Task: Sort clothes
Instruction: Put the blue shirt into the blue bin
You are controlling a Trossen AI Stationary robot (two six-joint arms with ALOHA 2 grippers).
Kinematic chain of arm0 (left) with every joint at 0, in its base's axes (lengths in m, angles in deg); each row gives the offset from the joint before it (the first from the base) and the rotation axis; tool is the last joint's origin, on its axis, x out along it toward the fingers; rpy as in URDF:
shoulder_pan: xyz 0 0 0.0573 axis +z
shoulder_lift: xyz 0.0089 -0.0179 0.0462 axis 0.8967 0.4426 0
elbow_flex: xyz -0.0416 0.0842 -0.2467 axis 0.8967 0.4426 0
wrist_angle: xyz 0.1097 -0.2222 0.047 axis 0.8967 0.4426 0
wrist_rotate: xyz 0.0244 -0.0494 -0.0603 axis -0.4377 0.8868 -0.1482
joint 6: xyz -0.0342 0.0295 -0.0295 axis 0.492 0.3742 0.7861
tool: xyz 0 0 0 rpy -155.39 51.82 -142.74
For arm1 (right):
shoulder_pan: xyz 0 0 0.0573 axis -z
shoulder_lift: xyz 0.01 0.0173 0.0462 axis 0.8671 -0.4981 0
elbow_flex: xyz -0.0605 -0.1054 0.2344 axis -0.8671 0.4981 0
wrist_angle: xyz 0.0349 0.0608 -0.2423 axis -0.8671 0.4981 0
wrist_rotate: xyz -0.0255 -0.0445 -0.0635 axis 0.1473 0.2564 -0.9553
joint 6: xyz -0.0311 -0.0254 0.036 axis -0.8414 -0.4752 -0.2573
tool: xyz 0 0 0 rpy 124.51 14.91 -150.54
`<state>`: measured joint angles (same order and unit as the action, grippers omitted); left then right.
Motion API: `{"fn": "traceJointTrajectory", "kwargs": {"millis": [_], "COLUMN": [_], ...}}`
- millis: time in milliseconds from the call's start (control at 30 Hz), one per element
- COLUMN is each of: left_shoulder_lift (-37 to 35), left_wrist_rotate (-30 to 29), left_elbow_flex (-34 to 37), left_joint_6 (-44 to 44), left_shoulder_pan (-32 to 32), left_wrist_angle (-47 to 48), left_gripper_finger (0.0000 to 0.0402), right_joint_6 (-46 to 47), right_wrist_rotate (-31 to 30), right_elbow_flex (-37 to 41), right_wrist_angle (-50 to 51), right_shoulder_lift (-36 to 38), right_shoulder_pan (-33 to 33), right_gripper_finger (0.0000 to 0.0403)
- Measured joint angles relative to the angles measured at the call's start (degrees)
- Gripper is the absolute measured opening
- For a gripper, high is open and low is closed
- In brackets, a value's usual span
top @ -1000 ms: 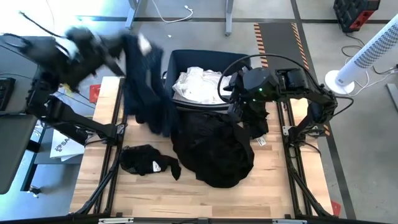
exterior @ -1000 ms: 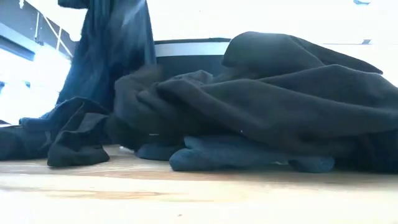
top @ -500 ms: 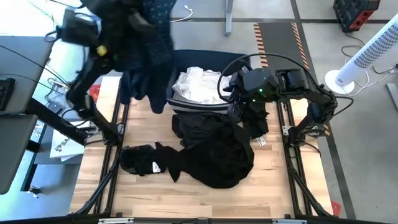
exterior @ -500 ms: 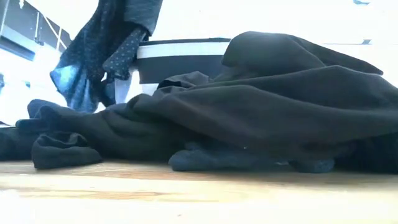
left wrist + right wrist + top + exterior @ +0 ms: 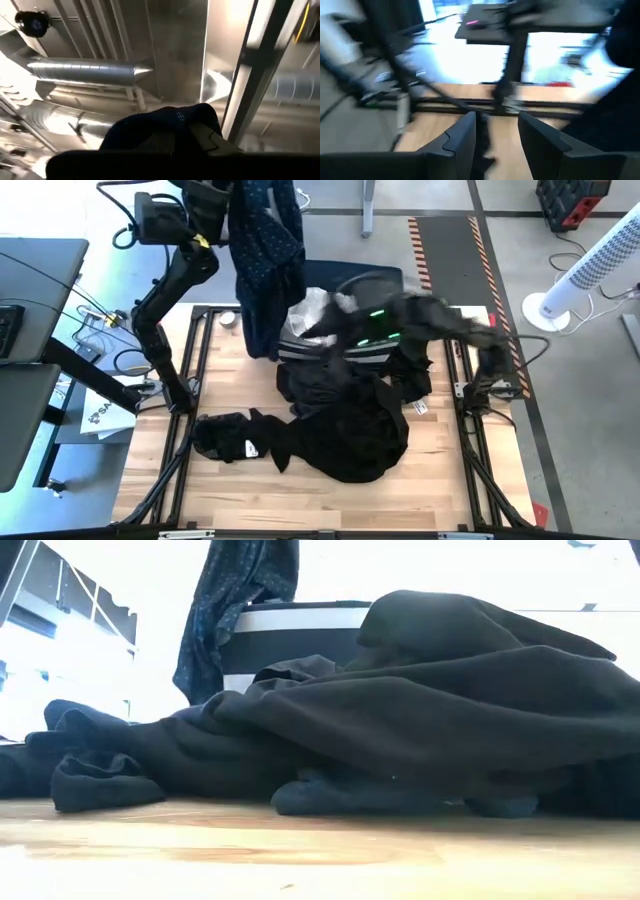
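My left gripper [image 5: 232,198] is raised high beyond the table's far left and is shut on the navy white-dotted garment [image 5: 265,250]. The garment hangs down beside the left end of the dark blue bin [image 5: 345,277]; it also shows in the low view [image 5: 235,610]. White shirts [image 5: 312,315] lie in the bin. A large black pile [image 5: 345,420] and a smaller black garment [image 5: 232,438] lie on the table. My right gripper [image 5: 495,135] is open and empty, over the bin [image 5: 335,305], and shows blurred. My left gripper holds a bunched upper part of the navy garment [image 5: 167,125], which drapes over the fingers and hides the place of contact. The wrist view looks up at the ceiling. The garment hangs slack below the gripper, clear of the table [image 5: 262,330].
The black pile [image 5: 430,710] fills the middle of the table in front of the bin [image 5: 300,635]. Bare wood [image 5: 330,505] lies along the near edge. Desks stand to the left [image 5: 35,300], and a white fan [image 5: 590,275] stands to the right.
My left gripper has gone up and toward the table's far right, carrying the navy garment off the table. It was trailing on the table's left side and now hangs free at the bin's left end. My right arm has swung toward the left over the bin.
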<state>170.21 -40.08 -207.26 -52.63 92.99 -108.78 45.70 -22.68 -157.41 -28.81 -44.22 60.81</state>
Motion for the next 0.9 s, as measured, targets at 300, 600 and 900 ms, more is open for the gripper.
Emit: {"fn": "traceJointTrajectory", "kwargs": {"millis": [300, 600, 900], "left_shoulder_lift": [0.3, 0.2, -2.5], "left_wrist_rotate": [-0.8, -0.7, 2.9], "left_elbow_flex": [0.1, 0.1, 0.1], "left_joint_6": [20.2, 24.2, 17.3], "left_shoulder_pan": [-1.3, -12.2, -19.6], "left_wrist_angle": [0.5, 0.3, -1.0], "left_gripper_finger": [0.0007, 0.0007, 0.0007], "right_joint_6": [-4.9, -17.9, -18.9], "right_wrist_rotate": [-10.7, -31.4, -35.7], "right_elbow_flex": [0.2, -0.3, -2.0], "right_wrist_angle": [-29.9, -47.9, -40.7], "right_shoulder_lift": [-15.0, -16.4, -5.5], "right_shoulder_pan": [1.5, 11.1, 19.8], "right_gripper_finger": [0.0145, 0.0145, 0.0145]}}
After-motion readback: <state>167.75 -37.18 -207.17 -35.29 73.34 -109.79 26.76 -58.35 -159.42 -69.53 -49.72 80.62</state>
